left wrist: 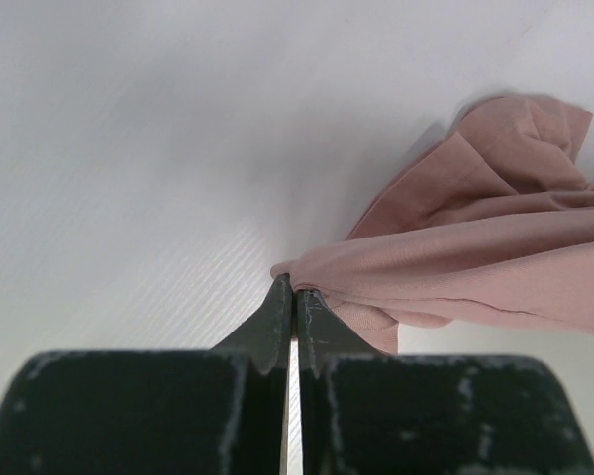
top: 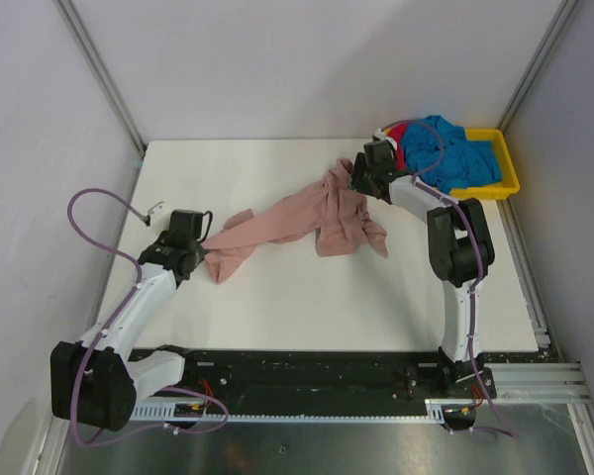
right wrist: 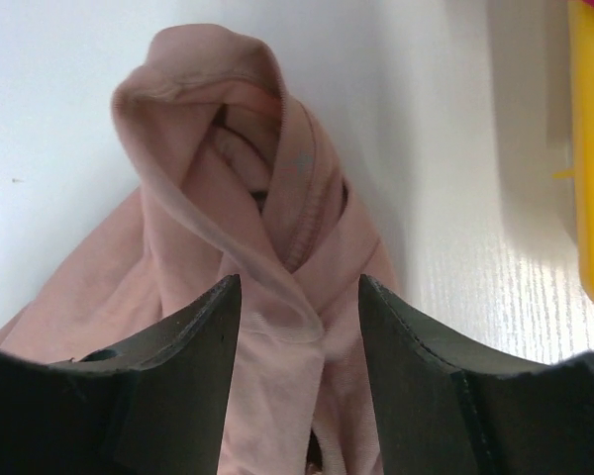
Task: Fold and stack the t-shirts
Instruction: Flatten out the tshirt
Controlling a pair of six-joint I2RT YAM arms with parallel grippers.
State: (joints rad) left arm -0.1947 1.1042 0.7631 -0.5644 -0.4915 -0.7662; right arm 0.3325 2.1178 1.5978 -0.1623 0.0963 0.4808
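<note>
At the left, the left gripper (left wrist: 295, 289) has its fingers pinched tight on a corner of the dusty pink t-shirt (top: 307, 218); the shirt lies ropy and twisted across the white table (top: 277, 297) toward the far right. There the right gripper (right wrist: 299, 292) straddles a bunched fold, fingers apart; beyond it, the blue t-shirt (top: 465, 158) and red t-shirt (top: 398, 134) sit heaped in the yellow tray (top: 495, 188).
</note>
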